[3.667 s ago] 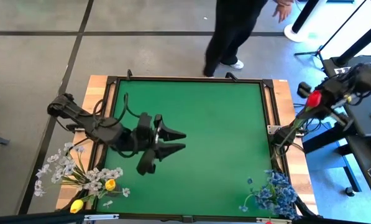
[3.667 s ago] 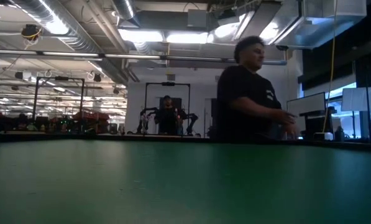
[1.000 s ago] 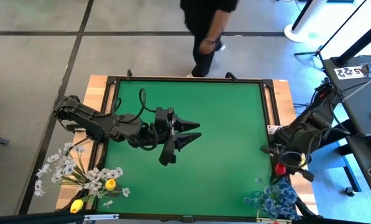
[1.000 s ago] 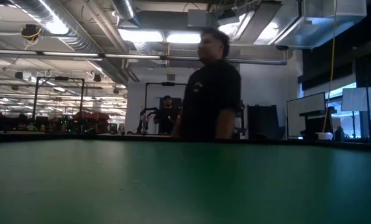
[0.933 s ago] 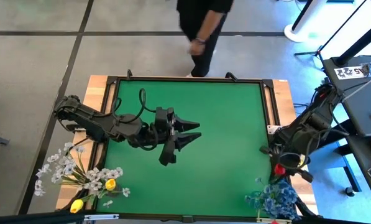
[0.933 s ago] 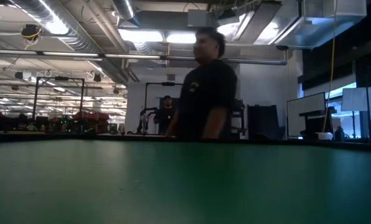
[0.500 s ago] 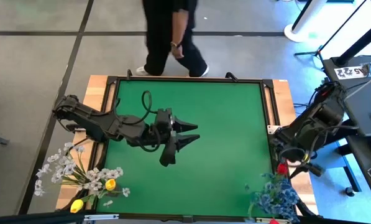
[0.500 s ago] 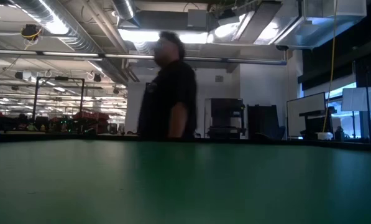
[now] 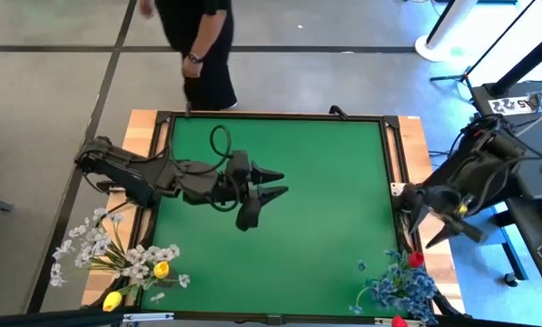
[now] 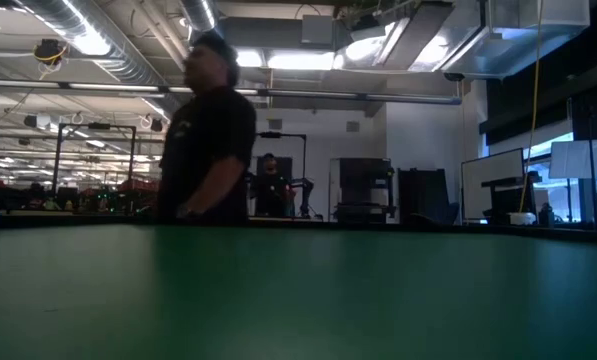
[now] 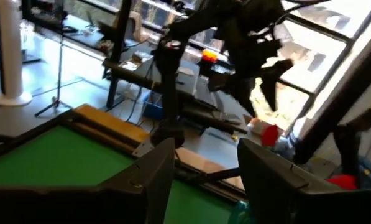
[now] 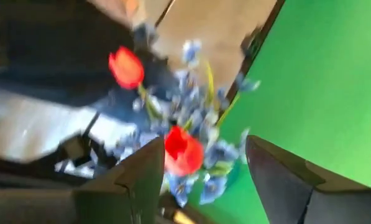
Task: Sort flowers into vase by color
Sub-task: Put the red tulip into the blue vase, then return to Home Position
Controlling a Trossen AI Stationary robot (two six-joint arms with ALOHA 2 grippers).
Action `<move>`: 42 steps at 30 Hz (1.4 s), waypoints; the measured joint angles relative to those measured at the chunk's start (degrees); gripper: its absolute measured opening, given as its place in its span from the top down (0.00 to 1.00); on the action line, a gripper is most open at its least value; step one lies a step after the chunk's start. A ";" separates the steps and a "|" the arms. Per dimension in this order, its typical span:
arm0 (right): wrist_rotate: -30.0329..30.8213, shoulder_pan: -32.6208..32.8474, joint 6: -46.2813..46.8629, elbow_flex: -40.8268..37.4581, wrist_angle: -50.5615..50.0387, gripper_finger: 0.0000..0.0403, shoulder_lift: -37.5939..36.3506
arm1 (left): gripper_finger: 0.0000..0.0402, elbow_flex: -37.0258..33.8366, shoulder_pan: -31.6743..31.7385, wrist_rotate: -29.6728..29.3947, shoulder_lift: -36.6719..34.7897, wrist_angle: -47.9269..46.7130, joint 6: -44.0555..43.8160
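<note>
Red tulip (image 12: 183,151), seemingly loose among blue clusters (image 9: 401,287); right hand (image 12: 197,171) spread

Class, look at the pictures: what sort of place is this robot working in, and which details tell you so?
Probably a large robotics lab or workshop. Behind the green table the low view shows an open hall with exposed ceiling ducts, another two-armed robot rig and a person walking past.

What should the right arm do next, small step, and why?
Probably lift the right gripper straight up, clear of the bunch. Its fingers are open, and the red artificial tulip sits free below them among the blue small-blossom cluster by the table's right edge, so nothing seems left to hold. The left gripper hovers open over the green mat.
</note>
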 joint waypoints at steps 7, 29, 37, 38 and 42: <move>9.56 0.00 5.14 0.95 -1.06 0.44 0.81 | 0.57 0.00 1.25 0.03 -0.86 -3.16 -1.34; 9.74 0.00 4.55 1.17 3.90 0.44 6.89 | 0.57 0.00 -0.84 -0.36 -4.68 -6.07 1.69; 20.84 -2.69 3.46 4.20 4.41 0.45 6.93 | 0.68 0.11 -0.67 0.80 -9.37 -12.67 2.19; 20.27 -4.70 2.12 3.51 5.04 0.46 7.57 | 0.71 0.06 -0.28 1.88 -9.37 -13.19 2.76; 13.68 -15.18 -4.89 0.55 12.97 0.54 11.52 | 0.87 -4.56 2.98 8.62 -9.34 -8.80 4.00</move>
